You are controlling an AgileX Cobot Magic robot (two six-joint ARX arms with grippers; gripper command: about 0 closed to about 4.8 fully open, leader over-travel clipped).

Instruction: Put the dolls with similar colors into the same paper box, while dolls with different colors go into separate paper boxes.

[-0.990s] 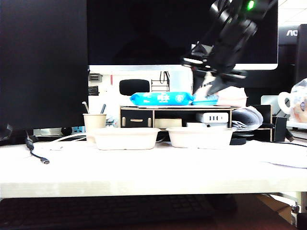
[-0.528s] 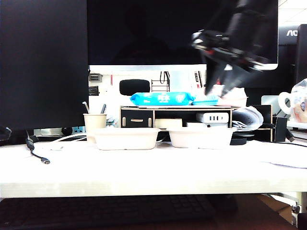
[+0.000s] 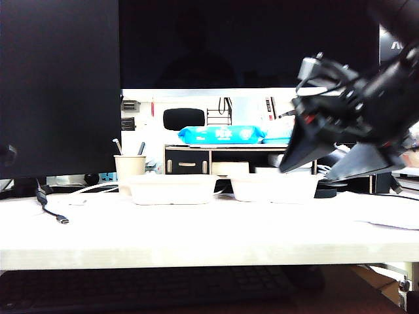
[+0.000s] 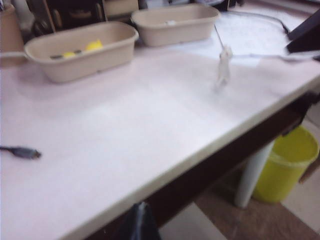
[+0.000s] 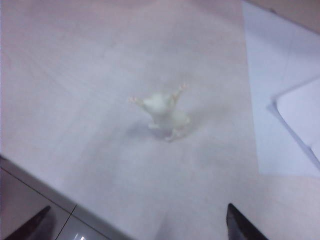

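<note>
Right wrist view: white doll (image 5: 162, 110) lies under the spread-open right claw (image 5: 135, 222).

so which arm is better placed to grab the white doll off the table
Right. The right pincer hangs open above the white doll on the table. The left pincer sits back past the table edge, far from it.

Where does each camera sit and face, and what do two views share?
Exterior: low before the table, facing the monitors; shows the open right pincer.
Left wrist: looks across the table at both paper boxes; a left pincer tip shows.
Right wrist: looks down on the white doll; both fingertips show.
Both wrist views share that doll.
</note>
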